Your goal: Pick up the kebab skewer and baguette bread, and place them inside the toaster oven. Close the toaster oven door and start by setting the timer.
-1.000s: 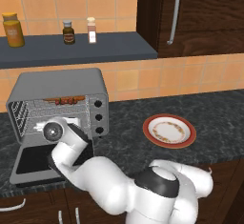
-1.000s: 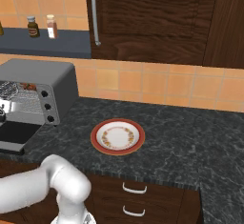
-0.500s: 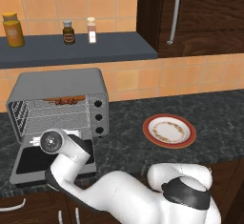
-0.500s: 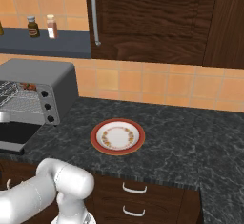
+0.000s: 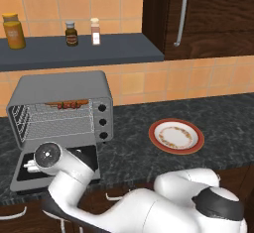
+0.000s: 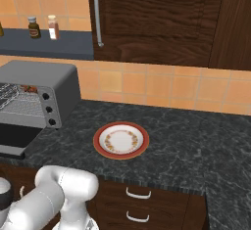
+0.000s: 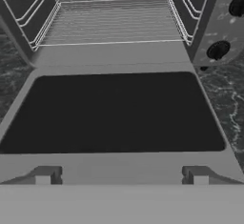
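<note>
You read no legible writing on shelf jars (image 5: 71, 33) | gripper (image 7: 121, 175) jaws wide, empty, over door (image 7: 114, 113) lying flat | skewer (image 5: 67, 104) on oven (image 5: 59, 109) rack | counter (image 6: 196, 146) black stone, plate (image 6: 121, 140) bare, tiled wall, dark cabinets

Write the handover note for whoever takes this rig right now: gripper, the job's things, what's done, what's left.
Gripper: open, empty, at the front edge of the dropped toaster oven door.
Toaster oven: open on the counter. Kebab skewer lies at the back of the wire rack; baguette bread can't be made out.
Plate: bare, right of the oven.
Done: skewer inside.
Left: check the baguette bread, close the door, set the timer on the knobs.
</note>
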